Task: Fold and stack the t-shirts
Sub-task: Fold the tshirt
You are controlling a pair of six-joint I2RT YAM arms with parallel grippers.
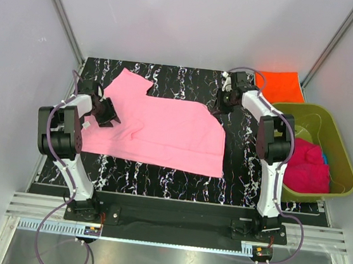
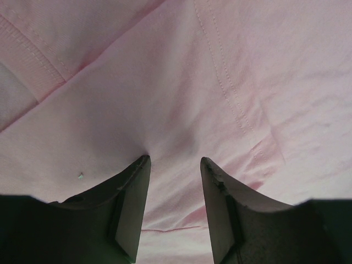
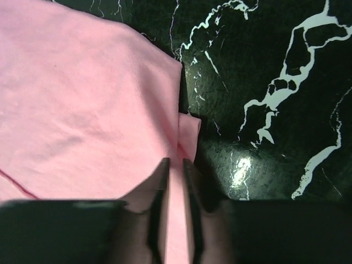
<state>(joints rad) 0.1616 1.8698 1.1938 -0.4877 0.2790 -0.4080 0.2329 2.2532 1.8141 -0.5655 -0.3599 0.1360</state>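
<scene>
On marble-pattern tabletop [image 1: 158, 181], light pink t-shirt [image 1: 158, 127] partly folded. Left end effector [image 2: 175, 160] open, tips pressing shirt's left edge. Right end effector [image 3: 175, 162] jaws barely apart around shirt's right corner; grip can't tell. Orange t-shirt [image 1: 279, 85] far right.

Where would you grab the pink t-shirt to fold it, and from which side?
Probably at a corner, not the middle: the pink t-shirt lies partly folded on the table, so only its edges give something to pinch. The far right corner has a small loose flap; come at it from the right, over bare table.
</scene>
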